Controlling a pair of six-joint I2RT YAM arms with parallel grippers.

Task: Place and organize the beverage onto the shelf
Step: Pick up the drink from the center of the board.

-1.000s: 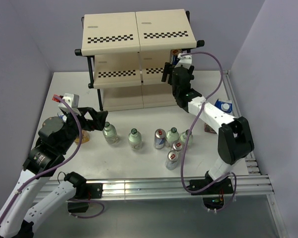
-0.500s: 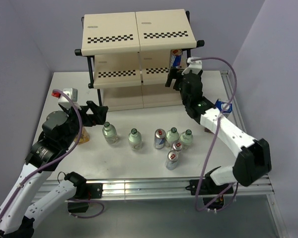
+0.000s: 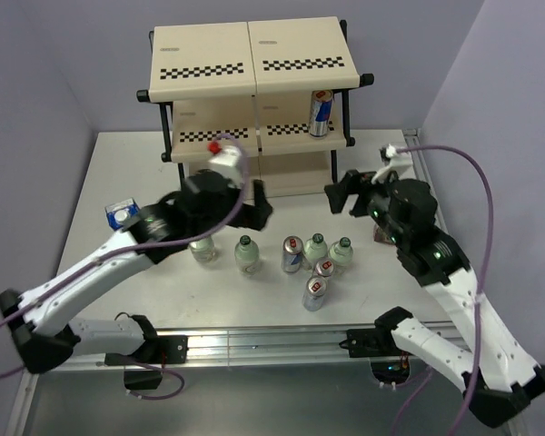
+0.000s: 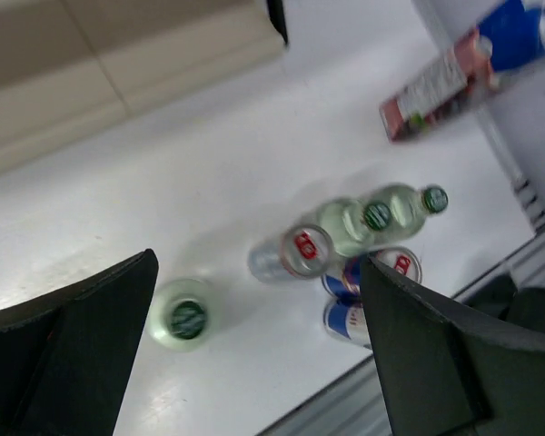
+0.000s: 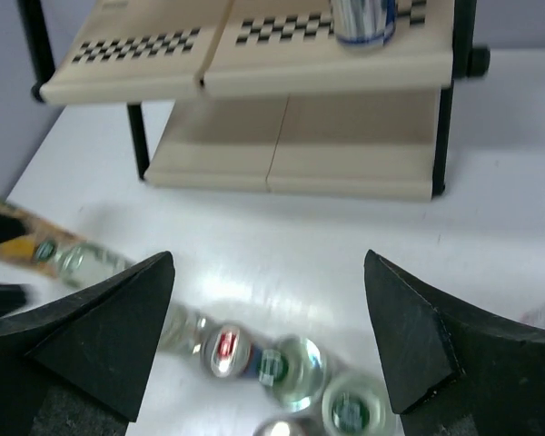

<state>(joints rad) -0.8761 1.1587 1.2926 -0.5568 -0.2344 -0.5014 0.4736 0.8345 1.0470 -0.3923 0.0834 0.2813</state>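
Observation:
The shelf (image 3: 254, 64) stands at the back of the table, and one can (image 3: 320, 111) is upright at the right end of its middle tier; the right wrist view shows that can (image 5: 363, 18) too. On the table, bottles (image 3: 246, 254) and cans (image 3: 292, 254) stand in a loose group. My left gripper (image 3: 259, 207) hovers open above them, with a bottle (image 4: 183, 313) and a can (image 4: 291, 254) below its empty jaws. My right gripper (image 3: 341, 191) hangs open and empty in front of the shelf's right side, above the cluster (image 5: 291, 363).
A blue-and-white carton (image 3: 121, 213) sits at the table's left. Another carton (image 4: 454, 77) lies near the right edge beside my right arm. A metal rail (image 3: 282, 341) runs along the near edge. Walls close in on both sides.
My right gripper has pulled back from the shelf, leaving the can on the middle tier. My left arm has swung right and forward, from the left side to above the bottles.

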